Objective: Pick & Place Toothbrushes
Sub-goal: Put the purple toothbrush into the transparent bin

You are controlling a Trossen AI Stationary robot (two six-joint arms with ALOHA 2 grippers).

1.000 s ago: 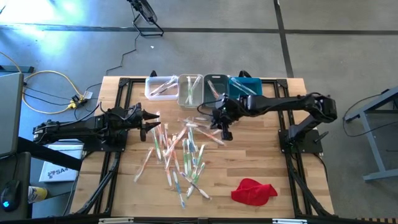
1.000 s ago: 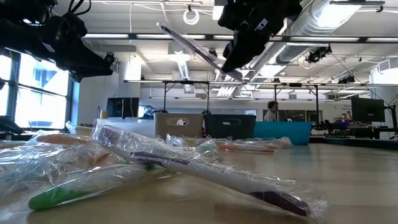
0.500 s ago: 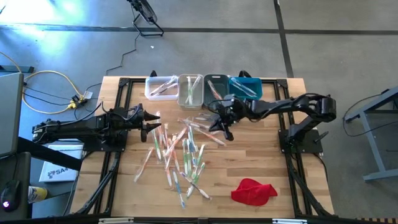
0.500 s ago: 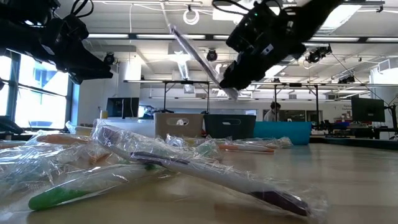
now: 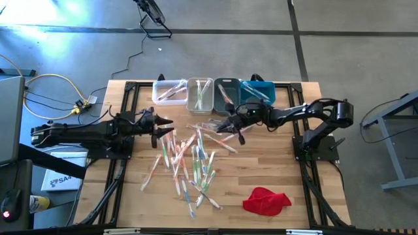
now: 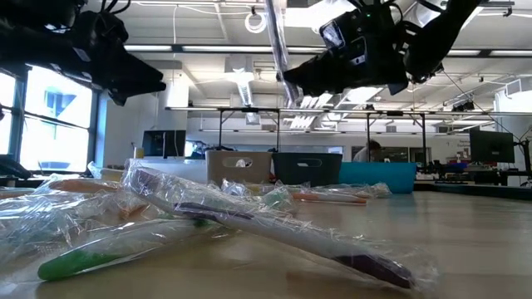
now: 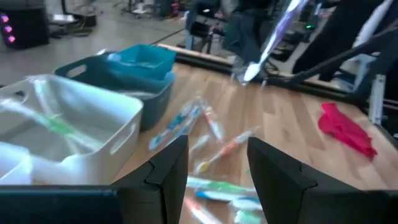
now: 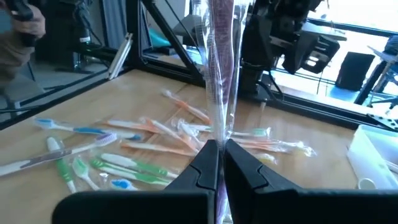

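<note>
We see the right gripper raised above the wooden table, its 2 dark fingers clenched on one clear-wrapped toothbrush with a pinkish-purple handle, which stands upright from the fingertips in the right wrist view and hangs in the air in the low view. The gripper sits just in front of the row of 4 small rectangular bins at the table's far edge, white, beige, grey and blue, each already holding wrapped brushes. The left gripper hovers at the left side of the heap with its fingers spread apart, grasping nothing. The heap of wrapped toothbrushes with pink, orange, green, blue and white handles lies scattered across the table's middle, between the 2 arms. A crumpled red cloth lies well apart, near the front right corner.
</note>
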